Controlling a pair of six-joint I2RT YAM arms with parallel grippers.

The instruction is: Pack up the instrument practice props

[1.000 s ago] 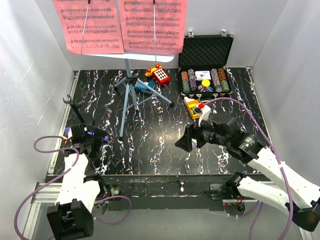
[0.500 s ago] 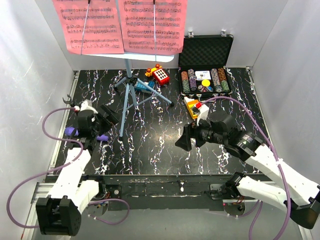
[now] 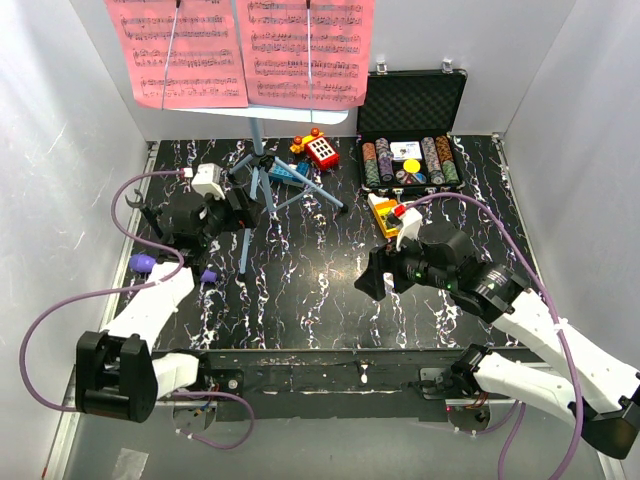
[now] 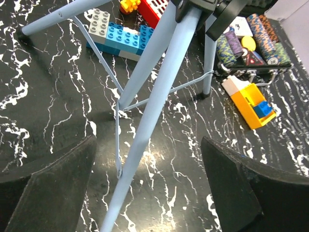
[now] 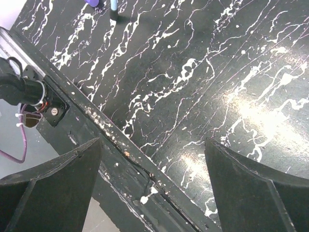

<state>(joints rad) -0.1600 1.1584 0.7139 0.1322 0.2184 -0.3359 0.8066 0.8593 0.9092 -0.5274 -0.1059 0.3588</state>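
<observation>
**Left hand open around a music stand leg**

The light-blue music stand point(image 3: 258, 185) stands far and left of centre on the black marbled surface point(image 3: 320, 300). It carries two pink sheet-music pages point(image 3: 305, 50). The left hand point(image 4: 149, 191) is held well up by the tripod, fingers wide apart, with one blue leg running between them, ungripped. Parts of a purple microphone point(image 3: 142, 263) show beside the left arm. The right hand point(image 5: 154, 193) hovers above the surface's near edge, spread wide and holding nothing. A black case of poker chips point(image 3: 412, 100) lies open at far right.
</observation>
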